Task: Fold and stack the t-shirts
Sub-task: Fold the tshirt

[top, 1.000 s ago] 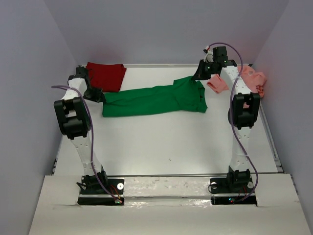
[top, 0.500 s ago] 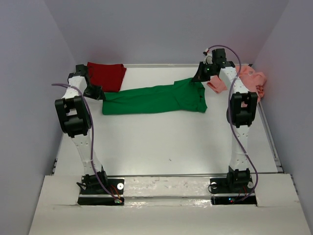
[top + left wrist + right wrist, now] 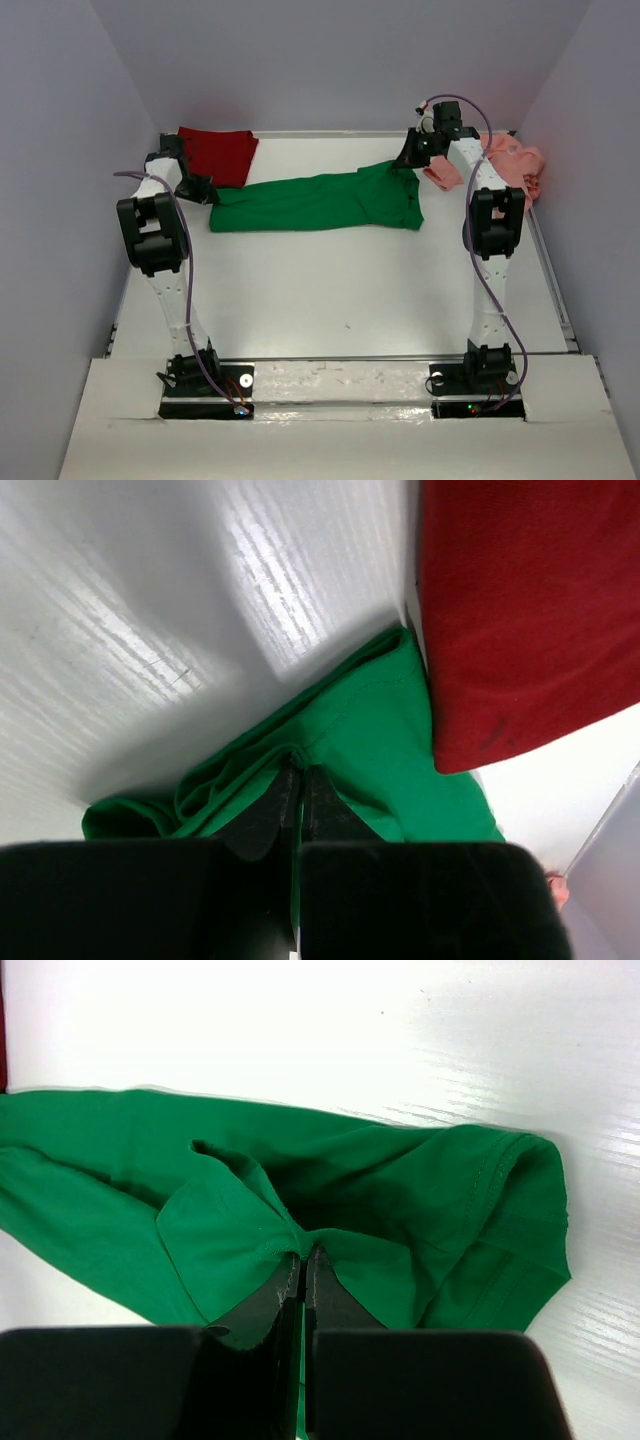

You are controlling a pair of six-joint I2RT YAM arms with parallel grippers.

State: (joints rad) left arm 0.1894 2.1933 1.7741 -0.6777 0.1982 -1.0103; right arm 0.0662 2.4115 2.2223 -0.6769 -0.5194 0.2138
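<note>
The bright green t-shirt (image 3: pixel 315 202) lies stretched across the back of the table as a long band. My left gripper (image 3: pixel 203 190) is shut on its left end (image 3: pixel 380 730), pinching a fold of green cloth. My right gripper (image 3: pixel 408 160) is shut on its right end (image 3: pixel 400 1220), where the fabric bunches at the tips. The dark red t-shirt (image 3: pixel 215 153) lies folded at the back left, right beside the green one's end (image 3: pixel 520 610). The salmon pink t-shirt (image 3: pixel 512 163) lies crumpled at the back right, partly behind the right arm.
The white table (image 3: pixel 340 290) is boxed in by grey walls on the left, back and right. A raised rail (image 3: pixel 560 290) runs along the table's right edge. Both arm bases stand at the near edge.
The left arm has shifted slightly back and to the right with the green shirt's end; the right gripper has lowered a little. The shirt stays stretched between them.
</note>
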